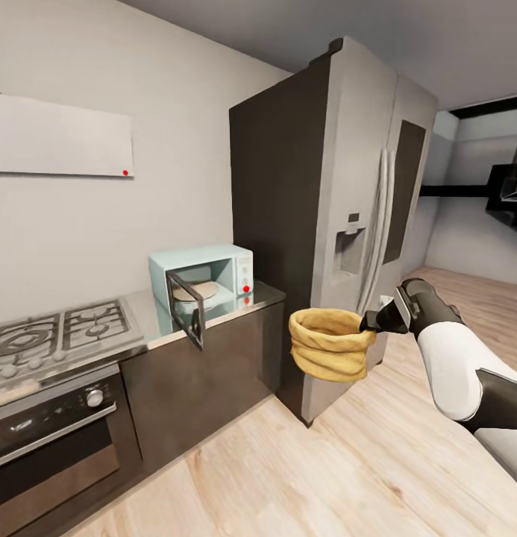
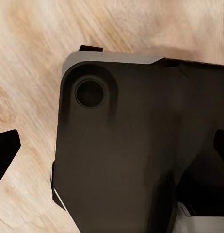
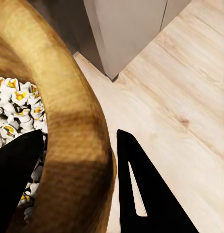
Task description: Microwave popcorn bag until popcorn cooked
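Head view: the right gripper [image 1: 371, 321] pinches the popcorn bag [image 1: 330, 344] by its rolled rim, in mid-air off the countertop's [image 1: 213, 317] right end, before the fridge [image 1: 348, 224]. The microwave [image 1: 204, 280] stands open.

Left wrist view: 2 left fingertips [image 2: 5, 151] stand spread, holding nothing.

Right wrist view: with only that rim [image 3: 78, 145] pinched, the soft sack may sag or tip, spilling popped kernels [image 3: 15, 102].

My right gripper fingertips run off the wrist frame edges, and the popcorn bag [image 3: 68, 126] is cropped there too.
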You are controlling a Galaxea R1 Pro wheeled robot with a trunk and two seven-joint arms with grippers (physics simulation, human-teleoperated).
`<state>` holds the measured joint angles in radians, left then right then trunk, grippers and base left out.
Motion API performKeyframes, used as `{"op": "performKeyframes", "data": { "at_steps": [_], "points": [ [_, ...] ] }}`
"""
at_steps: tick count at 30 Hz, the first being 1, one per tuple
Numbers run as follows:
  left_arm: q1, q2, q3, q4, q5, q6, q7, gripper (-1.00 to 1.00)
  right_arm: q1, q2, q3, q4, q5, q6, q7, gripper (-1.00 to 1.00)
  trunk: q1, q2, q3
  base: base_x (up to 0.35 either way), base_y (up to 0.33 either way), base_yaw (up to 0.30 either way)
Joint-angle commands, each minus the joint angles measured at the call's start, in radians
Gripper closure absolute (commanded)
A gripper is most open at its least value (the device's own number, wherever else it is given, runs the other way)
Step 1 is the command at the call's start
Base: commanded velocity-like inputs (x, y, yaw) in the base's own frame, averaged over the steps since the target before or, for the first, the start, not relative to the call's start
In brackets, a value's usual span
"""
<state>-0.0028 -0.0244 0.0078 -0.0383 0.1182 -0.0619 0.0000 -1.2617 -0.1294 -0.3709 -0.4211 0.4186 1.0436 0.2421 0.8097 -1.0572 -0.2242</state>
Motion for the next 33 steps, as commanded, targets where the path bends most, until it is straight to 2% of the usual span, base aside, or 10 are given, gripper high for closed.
{"op": "performKeyframes", "data": {
  "at_steps": [1,9,11,21,28,33],
  "points": [
    [0.000,0.000,0.000,0.000,0.009,-0.003,0.000,-1.00,-0.001,0.001,-0.006,-0.001,0.009,0.002,0.008,1.00,0.001,-0.001,-0.001,0.304,-0.192,0.000],
    [0.000,0.000,0.000,0.000,0.009,-0.004,0.000,-1.00,-0.001,-0.003,-0.006,-0.002,0.011,0.002,0.005,1.00,0.001,-0.001,-0.001,0.293,-0.216,0.035],
    [0.000,0.000,0.001,0.000,0.009,-0.008,0.000,-1.00,-0.001,-0.012,-0.006,-0.001,0.010,0.001,0.006,1.00,0.001,-0.001,-0.001,0.277,-0.234,0.236],
    [0.000,0.000,0.003,0.000,0.008,-0.012,0.000,-1.00,-0.001,-0.015,-0.006,-0.001,0.011,0.001,0.007,1.00,0.001,-0.001,-0.001,0.229,-0.259,0.269],
    [0.000,-0.001,0.004,-0.001,0.007,-0.012,0.000,-1.00,-0.001,-0.015,-0.006,-0.001,0.011,0.001,0.005,1.00,0.001,-0.001,-0.001,0.048,-0.084,0.270],
    [0.000,0.000,0.004,-0.001,0.008,-0.012,0.000,-1.00,-0.001,-0.015,-0.006,-0.001,0.011,0.001,0.005,1.00,0.001,-0.001,-0.001,0.001,-0.250,0.270]
  ]
}}
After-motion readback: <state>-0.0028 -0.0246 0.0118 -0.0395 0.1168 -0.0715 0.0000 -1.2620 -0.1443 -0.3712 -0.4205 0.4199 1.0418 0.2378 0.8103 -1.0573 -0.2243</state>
